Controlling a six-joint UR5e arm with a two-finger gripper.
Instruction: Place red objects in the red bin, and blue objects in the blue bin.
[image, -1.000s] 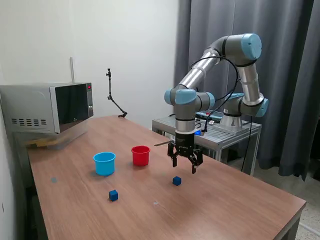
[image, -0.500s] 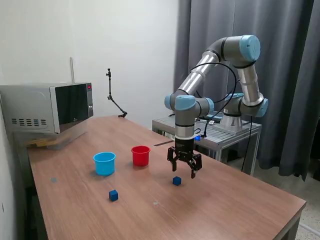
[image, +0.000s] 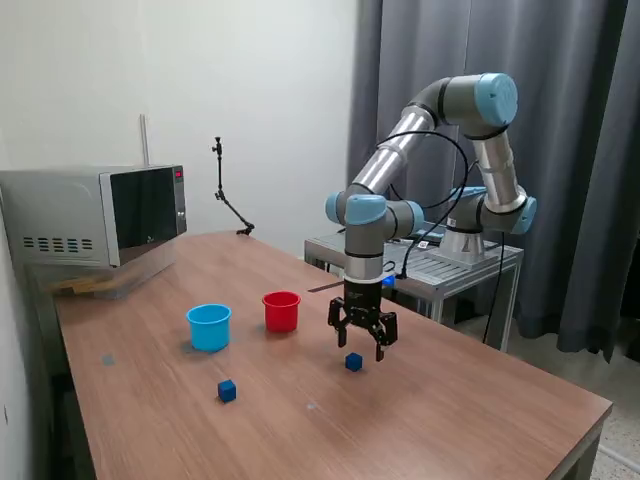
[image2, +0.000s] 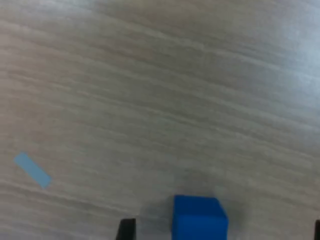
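My gripper (image: 357, 346) is open and empty, hanging just above a dark blue cube (image: 353, 362) on the wooden table. In the wrist view that cube (image2: 199, 217) sits between my fingertips (image2: 126, 229). A second dark blue cube (image: 227, 391) lies nearer the table's front, toward the exterior view's left. The red cup (image: 281, 311) and the light blue cup (image: 209, 327) stand side by side, upright, to the exterior view's left of my gripper. No red cubes show; the cups' insides are hidden.
A microwave (image: 98, 215) stands at the table's far left corner. A thin black stand (image: 228, 195) rises at the back edge. A metal cart (image: 430, 265) holds the arm's base. A pale blue tape strip (image2: 32, 170) lies on the table.
My gripper has moved down and slightly to the exterior view's left, closing in over the blue cube. The cubes and cups have not moved.
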